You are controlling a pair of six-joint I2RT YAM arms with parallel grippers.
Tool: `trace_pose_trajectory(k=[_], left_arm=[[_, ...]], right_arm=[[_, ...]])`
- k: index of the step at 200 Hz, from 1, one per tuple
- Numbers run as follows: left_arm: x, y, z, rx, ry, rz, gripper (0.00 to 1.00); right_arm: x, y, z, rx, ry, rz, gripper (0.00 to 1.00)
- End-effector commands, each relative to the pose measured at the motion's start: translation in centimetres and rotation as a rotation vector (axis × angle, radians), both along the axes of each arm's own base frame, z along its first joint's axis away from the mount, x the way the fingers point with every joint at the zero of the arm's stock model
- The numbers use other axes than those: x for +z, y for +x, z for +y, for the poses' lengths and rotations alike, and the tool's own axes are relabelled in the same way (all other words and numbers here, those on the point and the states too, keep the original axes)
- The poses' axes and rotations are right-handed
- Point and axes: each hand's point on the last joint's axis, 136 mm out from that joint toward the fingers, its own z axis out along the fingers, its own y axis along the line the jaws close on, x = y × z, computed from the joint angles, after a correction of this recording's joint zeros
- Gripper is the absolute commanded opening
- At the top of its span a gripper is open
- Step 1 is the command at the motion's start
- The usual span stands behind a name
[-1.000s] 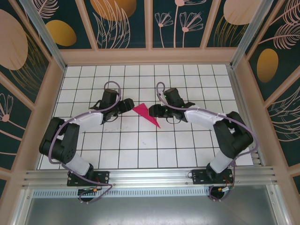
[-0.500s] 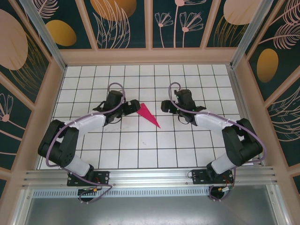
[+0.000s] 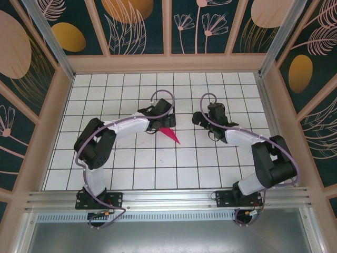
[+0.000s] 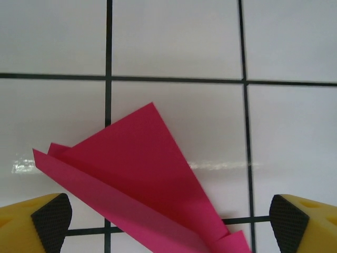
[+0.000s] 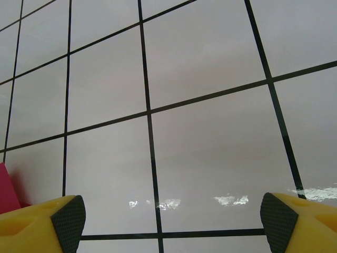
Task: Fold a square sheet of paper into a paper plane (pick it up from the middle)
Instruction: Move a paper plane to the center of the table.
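Observation:
The square sheet of paper lies folded into a slim pointed magenta paper plane (image 3: 172,136) flat on the white grid table, its tip toward the near right. My left gripper (image 3: 161,124) hovers over its wide end and covers that end from above. In the left wrist view the paper plane (image 4: 142,179) lies between and beyond the wide-apart fingertips (image 4: 51,215), with nothing gripped by the left gripper (image 4: 168,220). My right gripper (image 3: 198,118) stands open about one tile to the plane's right. The right gripper (image 5: 174,219) has bare tile between its pads; a pink sliver of the paper plane (image 5: 6,188) shows at the left edge.
The white tiled table (image 3: 210,158) is boxed in by wooden walls (image 3: 279,105) at the back and both sides. An aluminium rail (image 3: 168,199) carrying both arm bases runs along the near edge.
The left arm swung right until its gripper came over the plane's wide end. The right gripper drew back to the right, off the paper. Both grippers opened wider.

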Motion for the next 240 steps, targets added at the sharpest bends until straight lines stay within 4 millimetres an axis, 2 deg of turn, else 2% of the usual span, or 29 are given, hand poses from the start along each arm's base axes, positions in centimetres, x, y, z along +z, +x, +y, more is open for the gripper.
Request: trace_pose_trajectory(k=[1, 22, 73, 98, 133, 148, 169, 181, 184, 196, 240], left_arm=[[-1.3, -1.1, 1.9, 0.001, 0.156, 0.061, 0.95], [-1.6, -1.6, 2.2, 0.01, 0.156, 0.08, 0.89], [-0.9, -2.9, 2.9, 0.065, 0.09, 0.08, 0.75], [-0.9, -3.3, 2.5, 0.11, -0.01, 0.064, 0.59], [-0.1, -2.9, 0.7, 0.147, -0.197, 0.023, 0.41], [0.1, -2.7, 0.0, 0.163, -0.265, 0.008, 0.37], [-0.1, -2.7, 0.1, 0.207, -0.326, -0.012, 0.3], [0.4, -2.3, -0.1, 0.229, -0.376, -0.037, 0.26], [-0.1, -2.7, 0.3, 0.236, -0.371, -0.03, 0.26], [-0.2, -2.9, 0.5, 0.249, -0.388, -0.034, 0.22], [0.6, -2.7, 0.5, 0.245, -0.434, -0.051, 0.11]], right_arm=[[1.0, 0.3, -0.3, -0.032, 0.028, -0.035, 0.89], [0.8, 0.3, -0.3, -0.032, 0.028, -0.027, 0.89], [0.4, 0.4, -0.1, -0.028, 0.035, -0.006, 0.88], [0.1, 0.4, 0.1, -0.024, 0.038, 0.008, 0.88], [-0.3, 0.5, 0.2, -0.022, 0.038, 0.02, 0.88], [-0.4, 0.5, 0.3, -0.021, 0.037, 0.022, 0.87], [-0.4, 0.5, 0.2, -0.022, 0.036, 0.024, 0.87], [-0.4, 0.5, 0.2, -0.022, 0.036, 0.025, 0.87], [-0.4, 0.5, 0.2, -0.023, 0.036, 0.025, 0.87], [-0.4, 0.5, 0.2, -0.022, 0.034, 0.026, 0.87], [-0.5, 0.5, 0.3, -0.022, 0.035, 0.03, 0.87]])
